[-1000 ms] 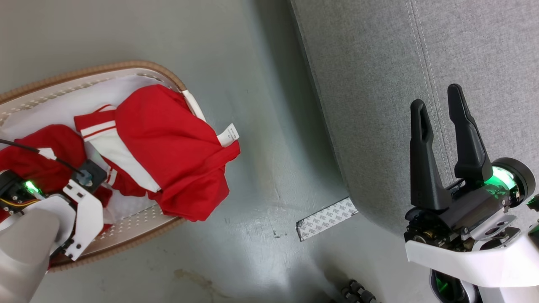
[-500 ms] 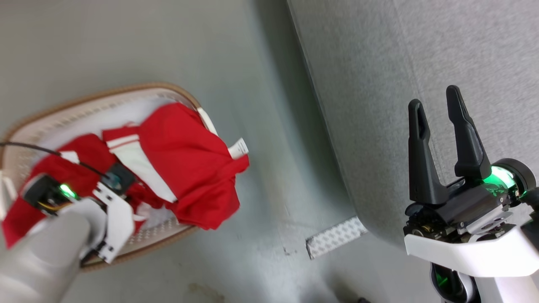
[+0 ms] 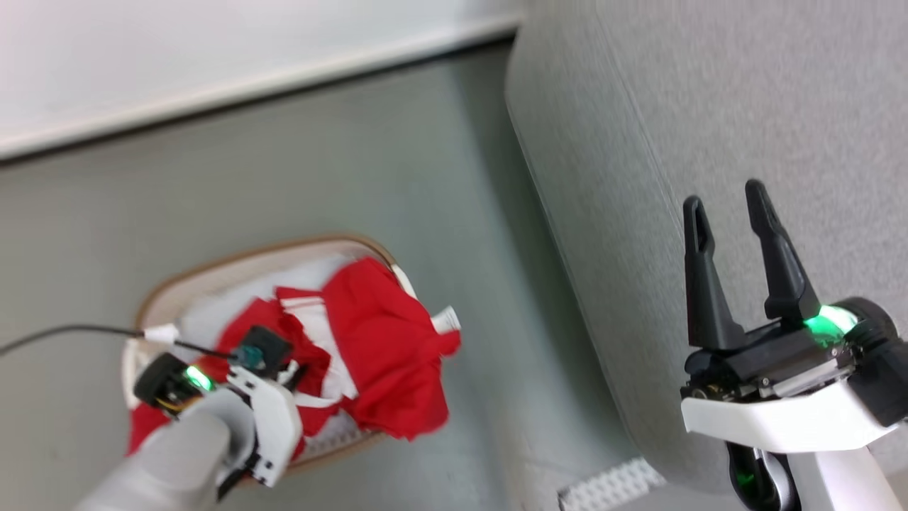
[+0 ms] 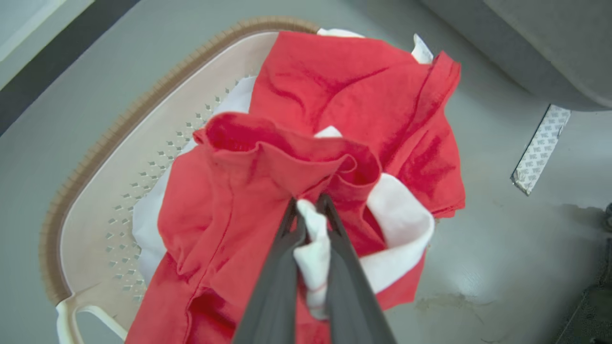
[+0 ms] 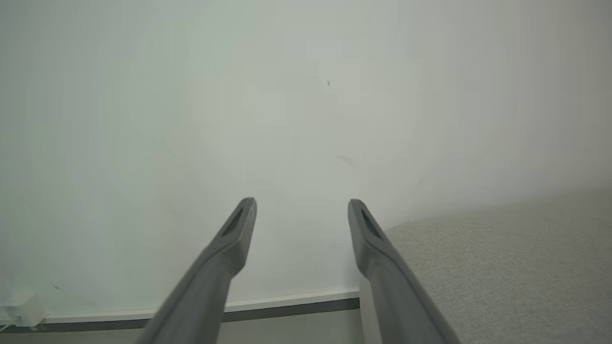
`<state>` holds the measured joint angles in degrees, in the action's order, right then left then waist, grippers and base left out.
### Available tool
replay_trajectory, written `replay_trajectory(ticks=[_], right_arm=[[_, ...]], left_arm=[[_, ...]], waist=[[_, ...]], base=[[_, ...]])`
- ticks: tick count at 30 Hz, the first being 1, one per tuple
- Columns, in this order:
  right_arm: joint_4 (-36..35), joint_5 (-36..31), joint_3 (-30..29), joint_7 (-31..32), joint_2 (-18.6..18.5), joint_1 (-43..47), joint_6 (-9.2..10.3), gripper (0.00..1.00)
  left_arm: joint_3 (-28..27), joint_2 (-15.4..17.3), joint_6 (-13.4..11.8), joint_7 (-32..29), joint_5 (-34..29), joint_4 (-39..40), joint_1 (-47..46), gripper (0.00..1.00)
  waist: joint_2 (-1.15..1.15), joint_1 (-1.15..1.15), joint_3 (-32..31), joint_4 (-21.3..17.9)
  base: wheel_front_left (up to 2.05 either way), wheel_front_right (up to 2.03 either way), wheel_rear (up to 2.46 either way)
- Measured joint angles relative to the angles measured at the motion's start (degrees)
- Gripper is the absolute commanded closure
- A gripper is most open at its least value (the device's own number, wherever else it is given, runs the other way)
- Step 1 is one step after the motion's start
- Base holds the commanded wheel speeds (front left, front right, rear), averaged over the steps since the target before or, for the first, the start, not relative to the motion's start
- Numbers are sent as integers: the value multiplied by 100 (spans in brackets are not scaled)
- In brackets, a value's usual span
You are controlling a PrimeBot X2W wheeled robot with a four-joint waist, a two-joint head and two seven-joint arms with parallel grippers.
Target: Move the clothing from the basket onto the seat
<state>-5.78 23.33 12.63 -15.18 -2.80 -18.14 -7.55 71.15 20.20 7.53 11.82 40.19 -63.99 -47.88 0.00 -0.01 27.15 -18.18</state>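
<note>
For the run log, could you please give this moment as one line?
left gripper: shut on clothing | right gripper: open | clothing: in basket

clothing [image 4: 334,86]: soft matt red cloth | basket [image 4: 158,138]: smooth perforated plastic | seat [image 3: 709,106]: grey woven fabric | floor [image 3: 319,177]: smooth, faint sheen

The floor [image 3: 319,177] was a smooth grey-green, faintly glossy, with a pale scuffed stain [image 4: 444,302] in the left wrist view. A plain white wall [image 3: 213,42] met it at a pale skirting board [image 5: 296,301] above a dark line. A patterned white strip [image 4: 540,148] lay flat on the floor
</note>
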Motion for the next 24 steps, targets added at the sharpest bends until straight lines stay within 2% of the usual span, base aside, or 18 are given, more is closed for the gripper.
replay_trajectory(ticks=[5,9,14,24], right_arm=[[261,-66,-96,0,0,187,0,0],[437,-108,-133,0,2,311,0,0],[628,-108,-165,0,1,478,0,0],[894,-108,-147,0,1,797,0,0]], left_arm=[[-171,-264,0,230,263,-34,144,100],[-375,-345,0,297,436,21,249,100],[-826,-350,-14,330,531,406,303,100],[-1809,-133,-289,332,263,1586,654,100]], waist=[[0,0,-600,236],[0,-1,-1074,421],[0,-1,-1610,643],[0,-1,-2387,1010]], base=[[0,0,0],[0,0,0],[0,0,0],[0,0,0]])
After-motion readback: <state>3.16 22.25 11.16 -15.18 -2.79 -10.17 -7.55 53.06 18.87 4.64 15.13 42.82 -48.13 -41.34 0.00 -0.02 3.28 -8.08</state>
